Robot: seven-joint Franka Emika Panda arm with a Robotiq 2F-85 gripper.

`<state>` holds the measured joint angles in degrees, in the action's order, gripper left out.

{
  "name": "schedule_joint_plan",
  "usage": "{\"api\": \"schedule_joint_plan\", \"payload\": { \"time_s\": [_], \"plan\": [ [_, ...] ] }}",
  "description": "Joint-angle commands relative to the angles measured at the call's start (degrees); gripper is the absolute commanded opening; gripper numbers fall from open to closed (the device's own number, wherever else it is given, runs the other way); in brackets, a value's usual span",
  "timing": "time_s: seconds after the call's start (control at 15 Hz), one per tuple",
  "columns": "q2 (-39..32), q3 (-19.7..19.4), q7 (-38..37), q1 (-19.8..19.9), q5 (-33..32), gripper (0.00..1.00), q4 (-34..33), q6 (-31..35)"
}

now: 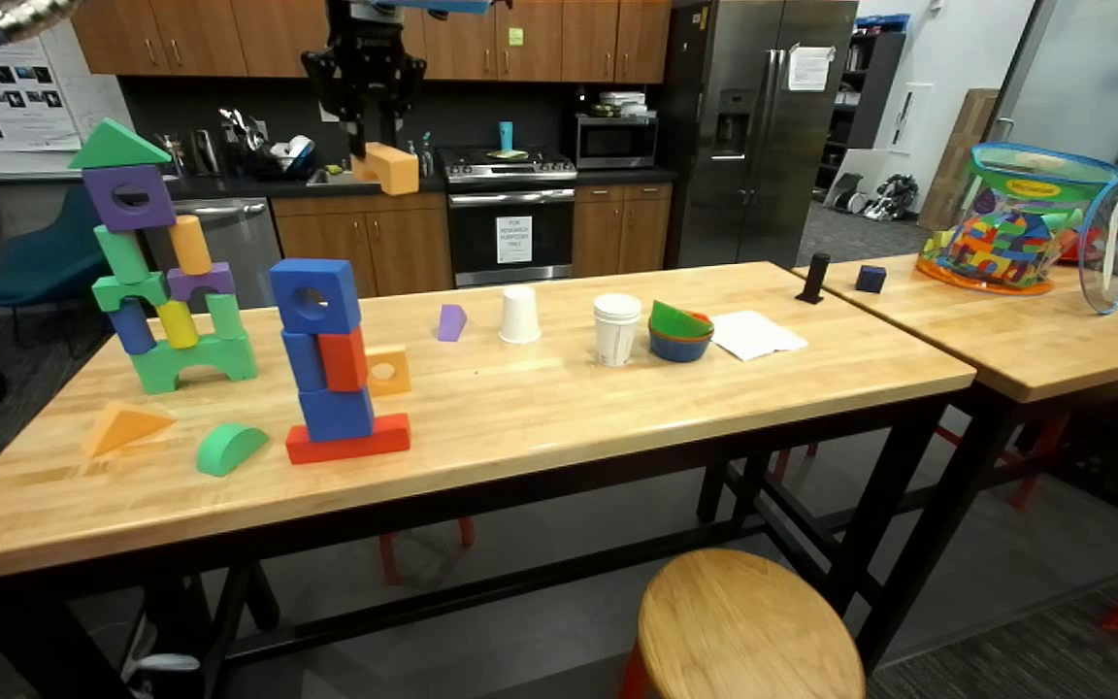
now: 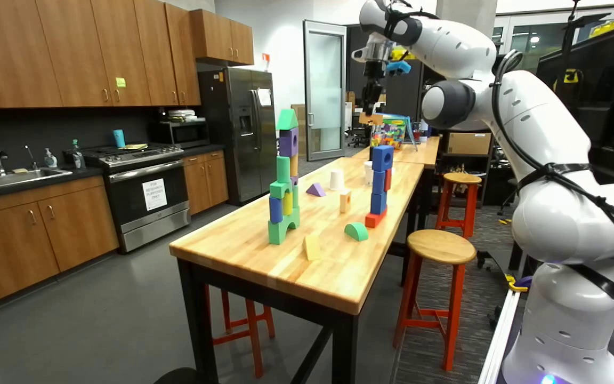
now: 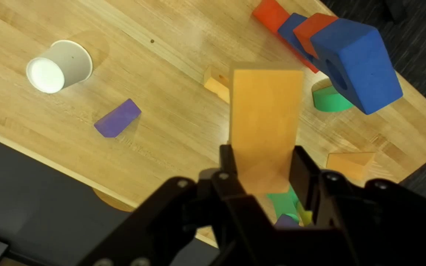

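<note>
In an exterior view, a round stool (image 1: 751, 631) stands nearest, before a wooden table (image 1: 540, 417). On the table's near left part rest an orange wedge (image 1: 127, 428) and a green half-round (image 1: 229, 449); right of these, a blue-and-red tower (image 1: 341, 361) stands upright. Behind it is an orange block with a hole (image 1: 402, 375). The gripper (image 3: 263, 155) is clamped on an orange brick (image 1: 400, 173), its jaws against two opposite sides and parted only by the brick's breadth. The brick hangs over the table, higher than the blue-and-red tower, touching neither. Farther left stands a multicoloured tower (image 1: 145, 289) capped by a green triangle (image 1: 117, 148). A purple block (image 1: 450, 323), an upturned cup (image 1: 520, 316), stacked cups (image 1: 616, 335) and a bowl (image 1: 680, 349) follow rightward. A bag of blocks (image 1: 1035, 189) sits on the right-hand table (image 1: 1015, 349); beyond stand a stove (image 1: 510, 206) and fridge (image 1: 753, 155).
</note>
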<state>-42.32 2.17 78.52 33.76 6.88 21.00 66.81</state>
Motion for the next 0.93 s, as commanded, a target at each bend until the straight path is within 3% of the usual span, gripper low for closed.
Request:
{"api": "schedule_joint_plan", "payload": {
  "time_s": [0.0,0.4,0.87],
  "plan": [
    [1.25,-2.35,3.27,-2.67,-3.73,0.15,0.64,-2.32],
    [1.59,-5.12,6.77,-5.23,-8.25,0.15,0.92,-3.37],
    [1.96,-6.16,9.41,-5.41,-9.08,0.15,1.09,-3.35]
  ]
}}
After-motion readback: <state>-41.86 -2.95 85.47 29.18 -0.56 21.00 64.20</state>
